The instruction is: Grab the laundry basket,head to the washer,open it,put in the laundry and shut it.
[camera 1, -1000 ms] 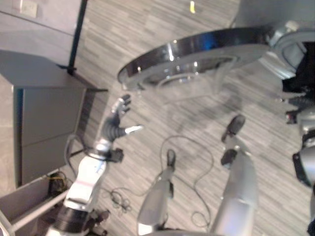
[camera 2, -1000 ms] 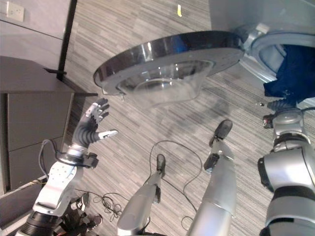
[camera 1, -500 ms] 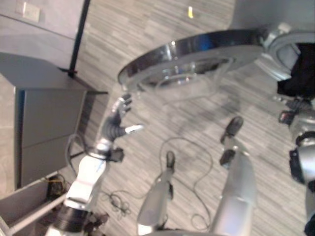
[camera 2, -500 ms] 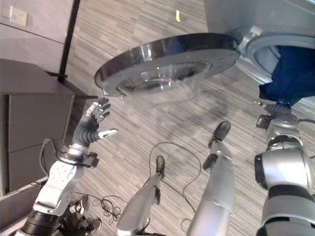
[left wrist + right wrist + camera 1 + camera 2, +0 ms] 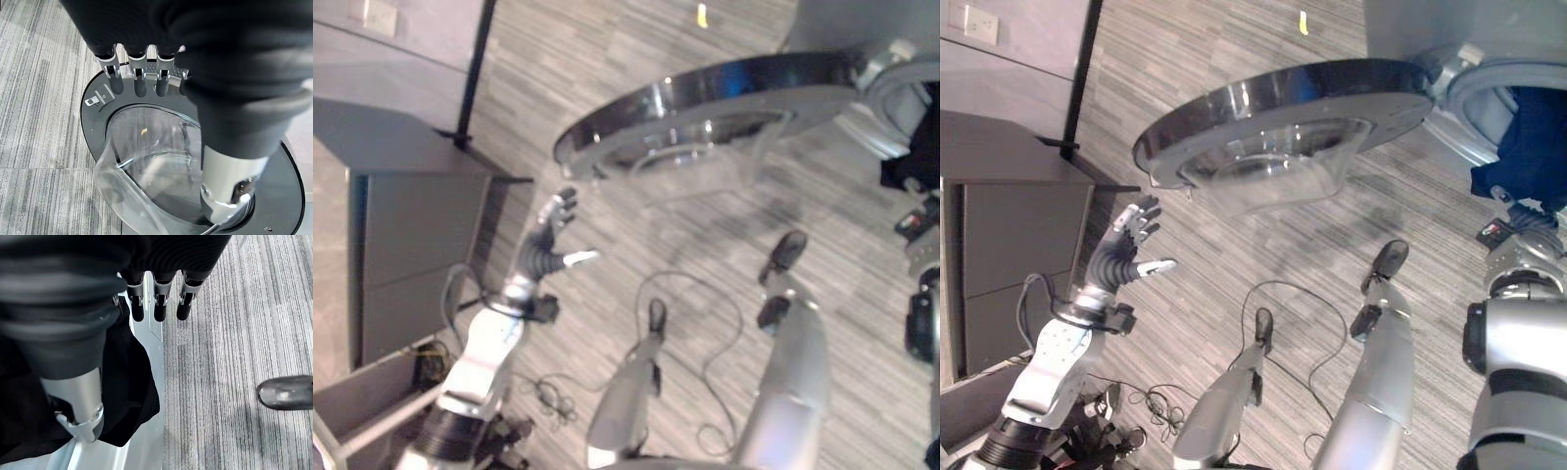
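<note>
Right eye view: washer (image 5: 1400,24) with door (image 5: 1278,122) swung wide open, round glass bowl facing down toward striped grey floor (image 5: 1234,39). Dark blue laundry (image 5: 1528,147) hanging out of the drum opening, draped over its rim. Left hand (image 5: 1126,250) raised just below the door's free edge, fingers spread and straight, not touching it. Right hand (image 5: 73,333) at the drum mouth, against the dark cloth; fingers straight and relaxed in the right wrist view, thumb lying on the fabric without clamping it. Grey cabinet (image 5: 1009,245) on the left, near the left arm. Small yellow mark (image 5: 1303,22) on the floor beyond the door.
</note>
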